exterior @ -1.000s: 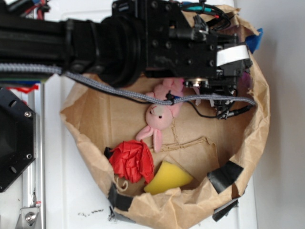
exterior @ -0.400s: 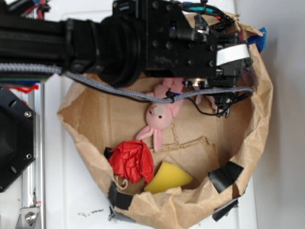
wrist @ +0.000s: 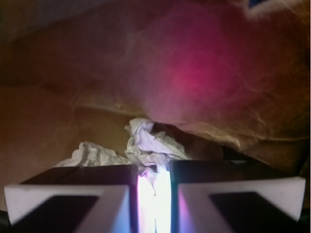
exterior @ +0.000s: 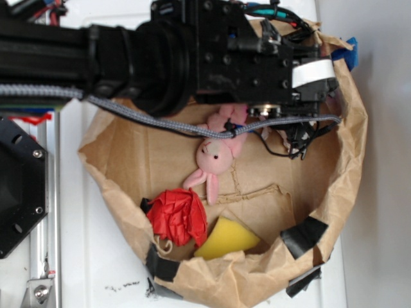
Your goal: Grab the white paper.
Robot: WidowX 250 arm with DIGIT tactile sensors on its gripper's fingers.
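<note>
**Claw closed on the white paper, lift comes next**

The crumpled brown paper bag (exterior: 350, 167), opened like a bowl on the white surface (exterior: 96, 269), holds everything; there is one of it. The black robot arm (exterior: 128, 58) reaches over its far rim. One pink plush bunny (exterior: 215, 157), one red wrinkled paper wad (exterior: 176, 215) and one yellow sponge wedge (exterior: 228, 236) lie inside.

In the wrist view the claw (wrist: 154, 194) has its two white fingers (wrist: 68, 199) drawn nearly together, a fold of the off-white wrinkled tissue paper (wrist: 146, 143) pinched in the narrow gap; the paper lies against the bag's inner wall. I count one such wad.

The grasp step looks done. The next move calls for a straight lift, clear of the bag wall.
</note>
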